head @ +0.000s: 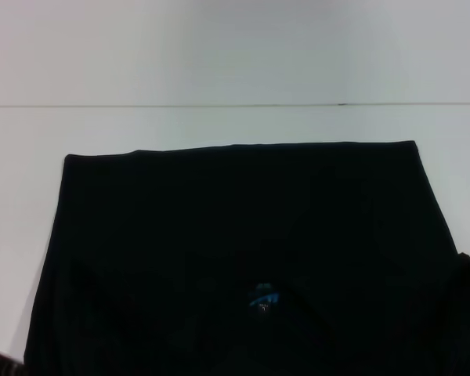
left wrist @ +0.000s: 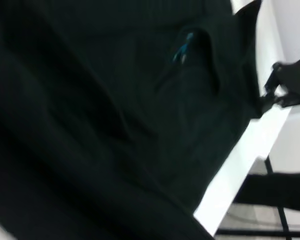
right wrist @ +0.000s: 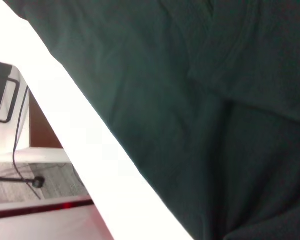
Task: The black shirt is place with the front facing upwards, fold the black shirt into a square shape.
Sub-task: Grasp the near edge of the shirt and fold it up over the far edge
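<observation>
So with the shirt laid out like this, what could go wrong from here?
The black shirt runs close to the near table edge in the wrist views, so a tug might drag it off the white table. Creases near the blue neck label may be folded in, spoiling a neat square. The right gripper holds the shirt's corner, and a shallow pinch there might let the cloth slip.

A white surface [head: 219, 125] carries the black shirt [head: 243, 251], which lies spread flat across its near half — hem toward the far side, small blue neck label [head: 263, 298] toward the near edge. The shirt's lettering cannot be made out, perhaps lost in the dark cloth.
</observation>
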Controlling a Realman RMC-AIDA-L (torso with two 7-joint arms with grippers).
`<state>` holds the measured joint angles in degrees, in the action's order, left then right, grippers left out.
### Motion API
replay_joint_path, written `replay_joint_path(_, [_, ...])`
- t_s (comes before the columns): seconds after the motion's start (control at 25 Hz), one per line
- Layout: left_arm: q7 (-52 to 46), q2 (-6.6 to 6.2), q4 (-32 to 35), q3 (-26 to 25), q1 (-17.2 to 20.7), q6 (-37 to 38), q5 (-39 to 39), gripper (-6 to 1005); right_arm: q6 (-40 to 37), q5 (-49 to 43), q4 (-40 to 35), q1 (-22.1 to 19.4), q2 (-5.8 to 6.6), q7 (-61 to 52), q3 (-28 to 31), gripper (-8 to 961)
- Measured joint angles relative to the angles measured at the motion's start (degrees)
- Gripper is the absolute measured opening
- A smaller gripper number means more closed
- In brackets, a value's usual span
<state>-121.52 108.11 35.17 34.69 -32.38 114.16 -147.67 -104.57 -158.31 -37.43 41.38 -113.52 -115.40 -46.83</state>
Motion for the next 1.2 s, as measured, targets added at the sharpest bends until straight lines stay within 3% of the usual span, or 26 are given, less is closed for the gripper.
replay_joint_path(0.2, [0.28,-0.37,-0.01,-4.68,-1.05,-0.43,2.07,104,1.35,2.41,0.31,0.06,0.92,0.25,7.1,39])
replay_joint_path(0.28, [0.57,-0.93,-0.08,-11.16,-1.91,-1.0,4.77,106,1.46,4.29,0.45,0.02,1.73,0.1,11.48,39])
replay_joint_path(0.32, [0.54,-1.04,-0.11,-12.01,-1.99,-1.15,5.09,106,2.11,6.57,1.31,-0.12,3.0,-0.72,16.61,39])
replay_joint_path(0.36, [0.29,-1.26,-0.28,-14.62,-2.29,-1.86,6.26,107,2.11,6.57,1.31,-0.12,3.0,-0.72,16.61,39])
replay_joint_path(0.56, [-2.6,-1.7,-1.48,-22.69,-3.01,-7.93,10.35,111,6.33,15.07,6.19,-0.87,6.68,-5.32,28.47,39])
replay_joint_path(0.68, [-5.07,-1.45,-2.94,-26.74,-2.63,-15.03,14.23,113,10.46,21.67,8.83,-1.77,7.17,-7.35,31.16,40])
replay_joint_path(0.84, [-4.28,-0.79,-6.89,-28.24,-1.92,-23.49,20.16,116,18.83,29.9,11.79,-2.69,5.83,-7.91,31.84,41])
replay_joint_path(1.08, [0.04,1.99,-8.55,-28.14,-2.55,-32.17,24.77,121,33.23,38.55,12.41,-2.84,0.51,-2.15,31.63,38])
replay_joint_path(1.12, [0.78,2.55,-8.57,-28.02,-2.94,-33.45,25.06,121,36.98,39.67,12.45,-2.12,-0.94,0.28,31.37,38])
replay_joint_path(1.2, [1.75,3.16,-8.63,-27.93,-3.4,-35.1,25.21,123,38.39,39.79,12.49,-1.71,-1.44,1.26,31.37,37])
